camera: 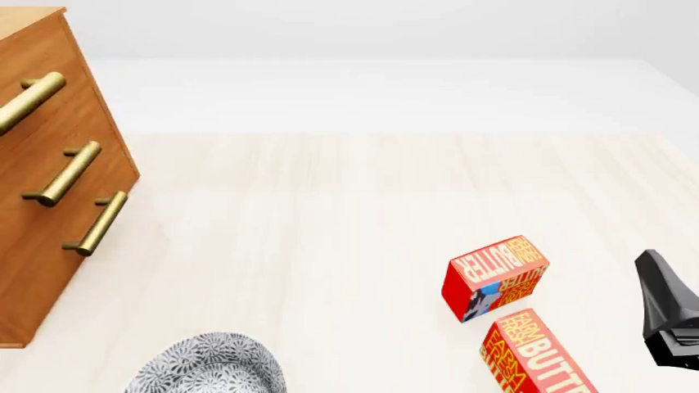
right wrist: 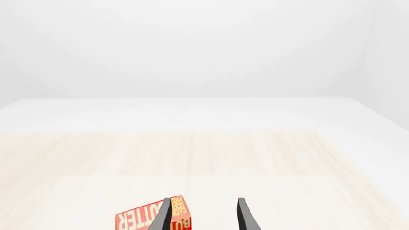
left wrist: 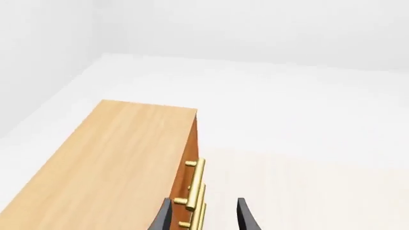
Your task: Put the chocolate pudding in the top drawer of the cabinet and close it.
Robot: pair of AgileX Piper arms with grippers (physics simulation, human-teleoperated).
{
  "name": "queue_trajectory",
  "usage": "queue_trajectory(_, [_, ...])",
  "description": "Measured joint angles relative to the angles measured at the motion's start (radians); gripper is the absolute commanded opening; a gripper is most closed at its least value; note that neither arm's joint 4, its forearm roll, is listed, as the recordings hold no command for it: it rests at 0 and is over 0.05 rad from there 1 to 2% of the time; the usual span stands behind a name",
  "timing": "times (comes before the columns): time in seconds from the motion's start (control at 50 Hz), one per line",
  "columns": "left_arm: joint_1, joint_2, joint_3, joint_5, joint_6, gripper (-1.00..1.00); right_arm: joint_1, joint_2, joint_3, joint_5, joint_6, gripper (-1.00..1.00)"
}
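Note:
The cabinet [camera: 44,205] stands at the table's far left, its three brass-handled drawers all pushed in. The top drawer [camera: 49,49] carries the uppermost handle [camera: 31,100]. In the left wrist view I look down on the cabinet's top [left wrist: 108,163] and its handles [left wrist: 197,191]. My left gripper [left wrist: 204,203] is open, high up by the cabinet's front, holding nothing. My right gripper [right wrist: 204,203] is also open and empty, and shows at the right edge of the front view [camera: 659,278]. The chocolate pudding is out of view.
Two red-and-yellow butter boxes lie front right, one [camera: 493,277] just left of my right gripper, the other [camera: 538,352] nearer the front edge. One butter box [right wrist: 143,218] shows beside my right fingers. A grey patterned bowl [camera: 208,364] sits at front left.

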Motion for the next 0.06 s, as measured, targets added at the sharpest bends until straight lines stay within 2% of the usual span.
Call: queue_trajectory(0.06, [-0.008,-0.013,-0.032,0.025,0.008,1.00,0.000,0.000,0.000,0.000,0.000,1.00])
